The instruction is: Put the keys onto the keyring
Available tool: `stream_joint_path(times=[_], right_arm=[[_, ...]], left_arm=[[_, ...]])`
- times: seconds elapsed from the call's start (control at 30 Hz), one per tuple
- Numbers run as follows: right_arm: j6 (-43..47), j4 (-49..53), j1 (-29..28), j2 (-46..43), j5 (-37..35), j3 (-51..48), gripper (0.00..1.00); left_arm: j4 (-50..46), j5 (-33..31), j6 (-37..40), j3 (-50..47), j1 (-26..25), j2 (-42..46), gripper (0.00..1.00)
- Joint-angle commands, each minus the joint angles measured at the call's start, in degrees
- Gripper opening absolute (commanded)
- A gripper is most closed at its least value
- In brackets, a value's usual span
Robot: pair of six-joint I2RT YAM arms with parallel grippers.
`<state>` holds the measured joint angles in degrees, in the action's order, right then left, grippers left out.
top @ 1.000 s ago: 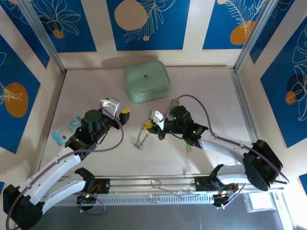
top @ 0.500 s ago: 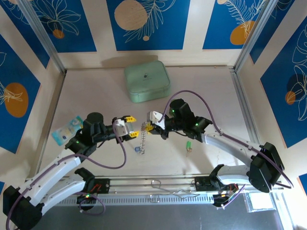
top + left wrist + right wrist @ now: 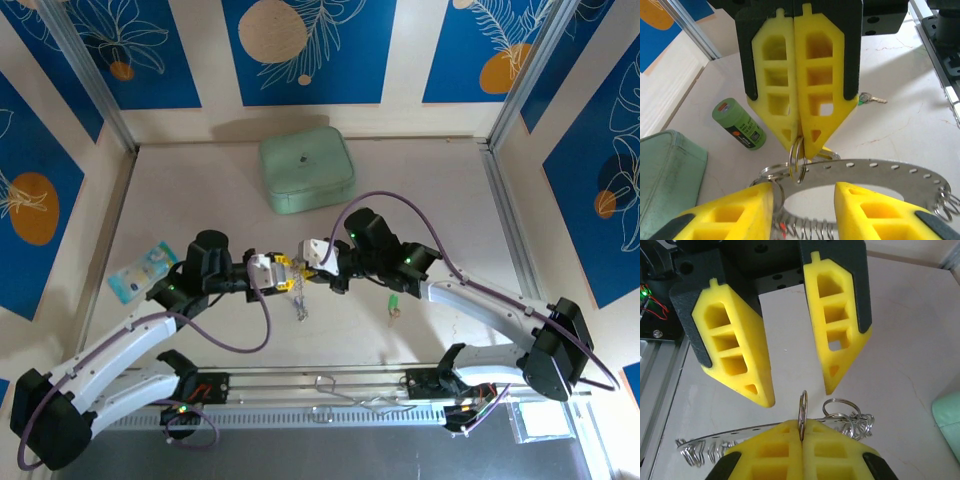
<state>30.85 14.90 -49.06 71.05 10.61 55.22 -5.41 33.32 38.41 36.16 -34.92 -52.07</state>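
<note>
Keyring [image 3: 880, 170] cut off at frame bottom. Right gripper [image 3: 799, 150] clamped on its loop; left gripper [image 3: 797, 392] jaws apart. One green key [image 3: 394, 306], right.

left end effector [image 3: 276, 270] | right end effector [image 3: 304, 263] | tips nearly touching | keyring [image 3: 300, 298] dangling beneath | green key [image 3: 394, 305] lying apart, right

The left arm [image 3: 120, 350] and right arm [image 3: 480, 300] have white shells, black joints, purple cables [image 3: 400, 198], and yellow, ribbed, wedge-shaped fingers [image 3: 737, 357].
</note>
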Motion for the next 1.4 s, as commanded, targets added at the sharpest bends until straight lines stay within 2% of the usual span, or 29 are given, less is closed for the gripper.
stream_joint_path(times=[0.0,0.33,0.63,0.73,0.77,0.83,0.87,0.9,0.97,1.07,1.23,1.37], right_arm=[[1.5,0.7,-1.1,0.3,-2.1,2.8,0.0],[3.4,2.8,-3.4,1.5,-7.7,4.2,0.0],[2.2,1.2,-3.8,0.4,-5.8,3.6,0.0],[0.6,-0.4,-2.8,-1.1,-4.6,2.1,0.01],[-0.6,-1.4,-2.1,-1.9,-3.4,1.0,0.06],[-4.3,-4.5,0.6,-3.9,1.3,-2.6,0.28],[-7.1,-7.1,2.0,-5.1,3.8,-5.1,0.35],[-9.3,-9.3,2.9,-6.0,5.6,-7.2,0.37],[-12.2,-13.6,3.4,-7.5,7.7,-11.1,0.38],[-13.8,-15.1,3.4,-7.6,8.0,-13.0,0.39],[-13.1,-14.8,4.2,-7.0,7.1,-13.3,0.38],[-12.6,-14.5,4.4,-7.2,6.6,-12.9,0.36]], left_arm=[[0.5,3.0,0.4,2.0,-0.8,-0.9,0.33],[-1.3,3.4,0.5,3.4,-1.3,-1.8,0.22],[-3.5,1.7,1.7,4.3,-1.9,-2.5,0.0],[-3.6,0.8,1.7,4.3,-2.3,-2.1,0.0],[-2.3,0.7,0.7,3.7,-2.3,-1.6,0.0],[2.4,0.6,-2.4,1.7,-2.4,-0.4,0.0],[7.0,0.7,-5.5,-0.2,-2.4,0.5,0.0],[11.4,1.1,-8.3,-1.9,-2.4,1.1,0.0],[20.3,1.6,-13.4,-5.5,-2.5,2.0,0.0],[26.1,1.6,-18.2,-7.8,-2.5,2.0,0.0],[29.0,3.7,-21.0,-9.9,-2.5,1.9,0.0],[27.5,4.7,-19.8,-9.7,-2.5,2.2,0.0]])
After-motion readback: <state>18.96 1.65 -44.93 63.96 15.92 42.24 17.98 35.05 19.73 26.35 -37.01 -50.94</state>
